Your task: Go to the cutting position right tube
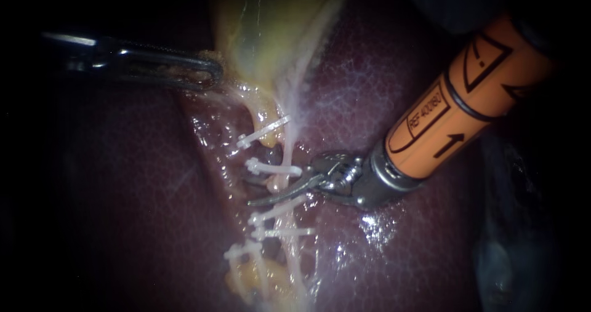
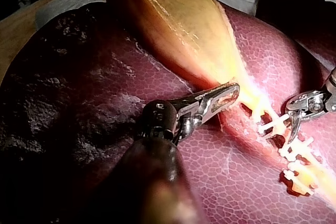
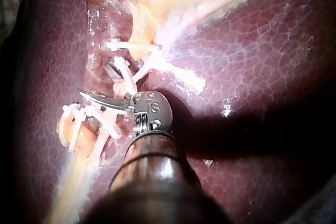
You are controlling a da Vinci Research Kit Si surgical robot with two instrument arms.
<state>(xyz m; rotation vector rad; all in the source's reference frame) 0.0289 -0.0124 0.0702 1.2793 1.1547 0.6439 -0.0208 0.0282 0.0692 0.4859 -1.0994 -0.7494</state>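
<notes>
Dark red wet liver (image 1: 400,103) on white cloth (image 2: 63,1). Right instrument (image 1: 252,191): jaws open, tube (image 1: 278,186) between them, amid clips (image 1: 271,167). The left instrument (image 1: 217,75) clamps the gallbladder (image 1: 258,29). Which tube: unclear.

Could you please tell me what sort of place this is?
Probably a surgical practice bench, not an operating room: the liver lies bare on a white sheet over a wooden-looking top, while the left instrument holds the gallbladder and the right instrument works among clips.
</notes>
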